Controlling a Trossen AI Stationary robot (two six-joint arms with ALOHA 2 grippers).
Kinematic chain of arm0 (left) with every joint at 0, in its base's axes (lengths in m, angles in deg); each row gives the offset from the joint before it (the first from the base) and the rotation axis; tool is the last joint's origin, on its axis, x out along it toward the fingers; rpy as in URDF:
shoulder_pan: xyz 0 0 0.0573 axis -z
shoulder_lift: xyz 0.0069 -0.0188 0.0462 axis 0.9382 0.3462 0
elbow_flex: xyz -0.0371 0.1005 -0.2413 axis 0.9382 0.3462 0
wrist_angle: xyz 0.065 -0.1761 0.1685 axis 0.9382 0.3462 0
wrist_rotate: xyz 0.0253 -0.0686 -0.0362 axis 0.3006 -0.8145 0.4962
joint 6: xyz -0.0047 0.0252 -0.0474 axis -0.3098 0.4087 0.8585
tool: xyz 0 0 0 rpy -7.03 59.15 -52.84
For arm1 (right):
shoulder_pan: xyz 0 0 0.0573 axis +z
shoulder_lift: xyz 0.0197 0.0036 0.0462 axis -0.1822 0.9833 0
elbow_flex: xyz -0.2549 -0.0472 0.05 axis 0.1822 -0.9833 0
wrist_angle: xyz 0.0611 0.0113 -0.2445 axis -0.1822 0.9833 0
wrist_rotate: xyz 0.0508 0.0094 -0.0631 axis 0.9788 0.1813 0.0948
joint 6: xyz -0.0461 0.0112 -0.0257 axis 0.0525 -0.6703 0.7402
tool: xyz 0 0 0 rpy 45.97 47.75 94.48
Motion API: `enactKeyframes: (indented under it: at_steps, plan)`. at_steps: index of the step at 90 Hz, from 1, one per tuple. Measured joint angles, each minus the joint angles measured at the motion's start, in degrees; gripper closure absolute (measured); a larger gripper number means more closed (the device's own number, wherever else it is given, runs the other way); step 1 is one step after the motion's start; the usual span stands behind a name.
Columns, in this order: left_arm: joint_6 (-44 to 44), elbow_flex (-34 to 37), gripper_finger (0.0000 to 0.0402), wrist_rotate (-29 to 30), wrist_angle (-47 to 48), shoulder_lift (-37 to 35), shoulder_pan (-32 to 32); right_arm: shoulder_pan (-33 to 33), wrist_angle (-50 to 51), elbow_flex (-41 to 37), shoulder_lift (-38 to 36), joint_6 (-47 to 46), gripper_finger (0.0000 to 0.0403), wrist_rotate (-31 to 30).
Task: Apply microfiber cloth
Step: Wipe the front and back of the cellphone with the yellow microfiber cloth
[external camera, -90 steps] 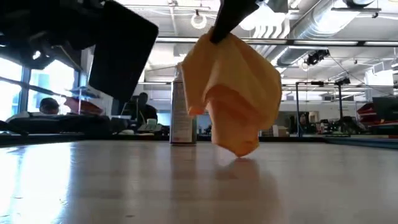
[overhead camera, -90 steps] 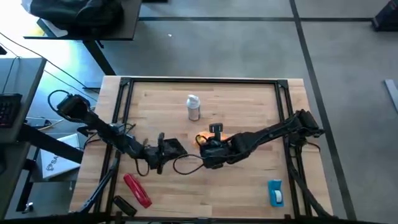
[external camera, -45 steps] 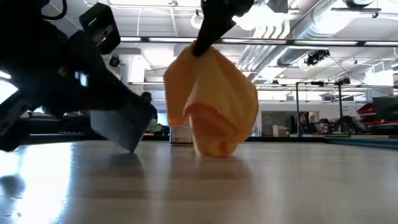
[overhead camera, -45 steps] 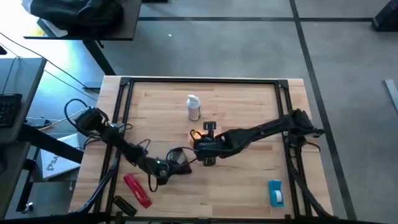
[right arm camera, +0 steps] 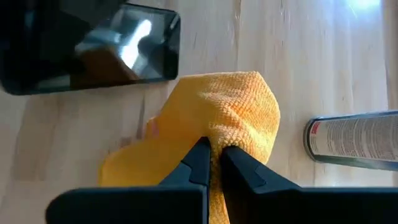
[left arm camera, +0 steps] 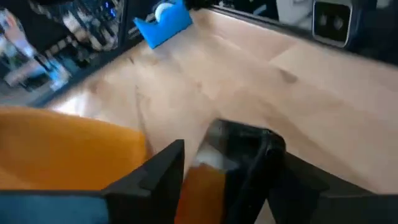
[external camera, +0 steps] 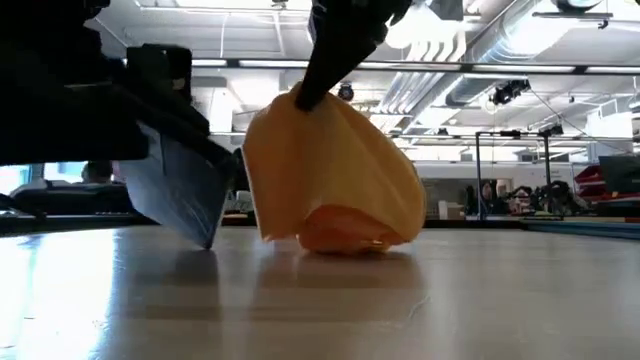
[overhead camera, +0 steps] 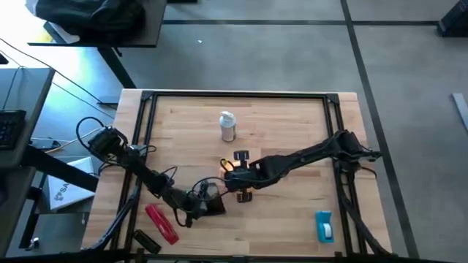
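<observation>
Arms: two, both dark, reaching in over the wooden desk (overhead camera: 292, 117) from its left and right sides.
Red oblong object (overhead camera: 161, 223): one, lying near the desk's front left corner, with one small dark object (overhead camera: 145, 241) just in front of it.
Left end effector (overhead camera: 208, 204): low at the desk's front centre-left, holding a dark flat device with a glossy face (right arm camera: 93, 46); in the low view the device stands tilted, one edge down on the desk.
Spray can (overhead camera: 227, 126): one, silver with a white cap, upright at the desk's middle rear, well apart from both end effectors.
Microfiber cloth (external camera: 330, 175): one, bright orange, bunched at its top and hanging down so that its lower folds rest on the desk; it sits just beside the dark device, near the desk's centre.
Right end effector (right arm camera: 212, 163): at the desk's centre, fingers (right arm camera: 198, 163) drawn narrow and pinching the top of the cloth.
Blue-and-white item (overhead camera: 324, 226): one, lying near the desk's front right corner, apart from everything else.
Background: office room with ceiling lights and pipes behind the desk.
</observation>
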Motion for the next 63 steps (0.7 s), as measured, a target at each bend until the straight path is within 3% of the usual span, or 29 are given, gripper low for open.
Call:
enactKeyframes:
  at_steps: [17,39,63]
  plan:
    - [12.4,0.2,0.0215,-0.6,3.5,0.1,0.1,0.3,-1.5,0.0,0.0,-0.1,0.0403,0.0]
    - [12.7,0.3,0.0215,3.6,6.0,0.1,-0.2,1.9,-2.0,0.0,0.0,-0.3,0.0403,0.2]
    - [17.8,0.3,0.0215,1.6,10.3,0.1,-5.0,3.2,-2.3,0.0,0.0,-1.8,0.0403,4.5]
